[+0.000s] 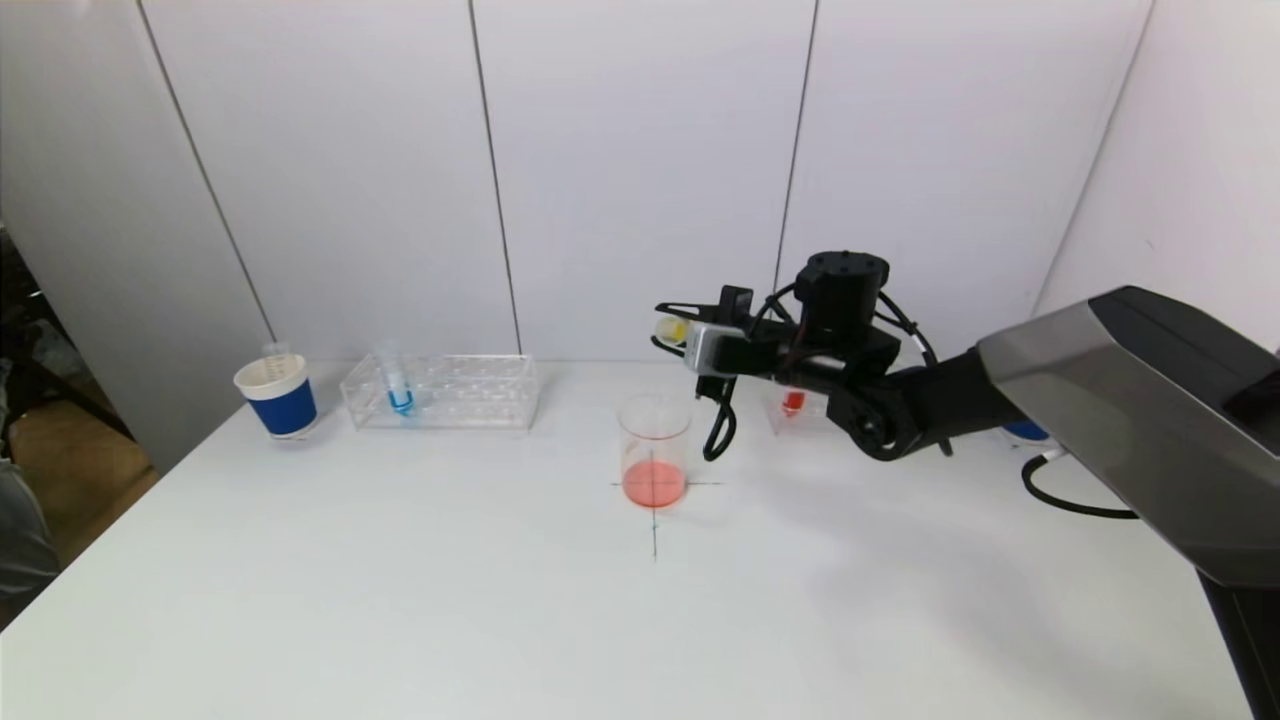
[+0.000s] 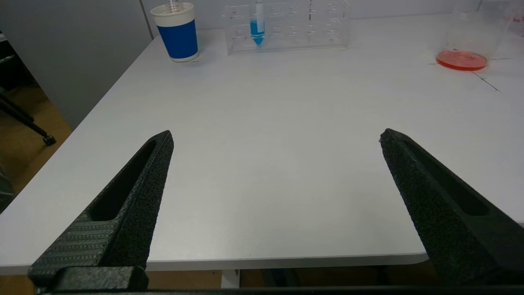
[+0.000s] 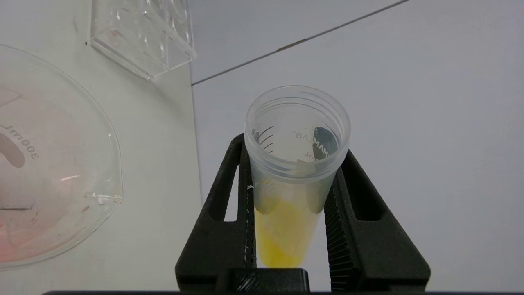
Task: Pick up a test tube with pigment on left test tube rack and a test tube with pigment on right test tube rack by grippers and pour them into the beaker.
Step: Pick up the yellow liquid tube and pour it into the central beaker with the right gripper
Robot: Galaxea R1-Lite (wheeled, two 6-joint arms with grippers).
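Note:
My right gripper [image 1: 664, 326] is shut on a clear test tube [image 1: 676, 329] with yellow pigment. It holds the tube tipped nearly level, mouth pointing toward the head camera, just above and behind the beaker [image 1: 655, 450]. In the right wrist view the tube [image 3: 297, 135] sits between the fingers [image 3: 229, 192], and its yellow liquid lies low near the tip. The beaker [image 3: 61, 164] has red liquid at its bottom. The left rack [image 1: 470, 392] holds a tube with blue pigment [image 1: 398, 385]. The right rack [image 1: 800, 408], with a red tube, is partly hidden behind the arm. My left gripper [image 2: 276, 137] is open and empty over the table's near edge.
A blue-and-white paper cup [image 1: 278, 395] stands left of the left rack. Another blue cup [image 1: 1025, 431] peeks out behind the right arm. A black cable [image 1: 1070, 500] lies on the table [image 1: 400, 580] at the right. A cross is drawn under the beaker.

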